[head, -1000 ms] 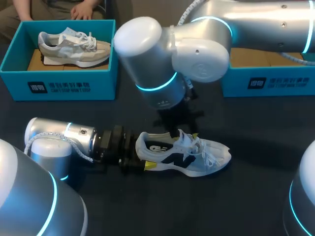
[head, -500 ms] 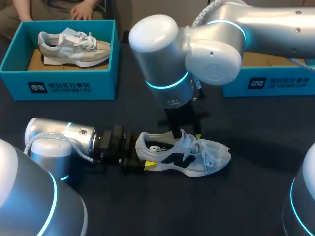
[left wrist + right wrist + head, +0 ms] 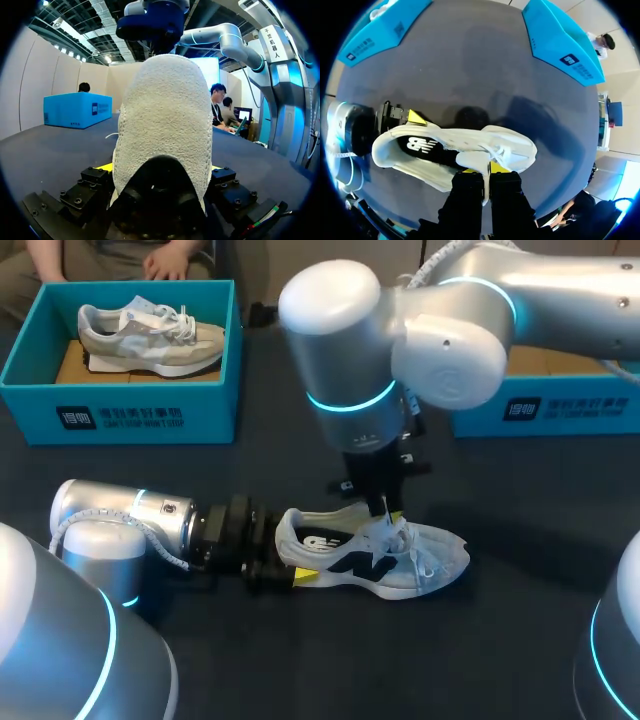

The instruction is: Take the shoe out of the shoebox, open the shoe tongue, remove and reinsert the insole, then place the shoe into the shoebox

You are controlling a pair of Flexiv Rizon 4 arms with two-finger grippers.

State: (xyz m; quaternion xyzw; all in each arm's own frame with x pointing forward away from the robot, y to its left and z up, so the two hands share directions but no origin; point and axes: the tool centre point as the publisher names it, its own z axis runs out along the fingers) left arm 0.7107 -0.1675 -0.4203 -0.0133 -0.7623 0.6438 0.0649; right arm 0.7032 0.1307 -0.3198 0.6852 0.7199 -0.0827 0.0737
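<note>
Down on the dark table (image 3: 520, 640), toward its near edge and about midway along, the white shoe (image 3: 372, 562) lies on its sole, toe toward the right edge. The left gripper (image 3: 160, 172) is clamped on the heel, a finger on each side. The right gripper (image 3: 483, 170) comes down from above with its fingers pinched on the tongue (image 3: 473, 159). A teal shoebox (image 3: 540, 408) sits at the far right edge. Another teal box (image 3: 120, 412) at the far left corner holds a grey shoe (image 3: 150, 338).
</note>
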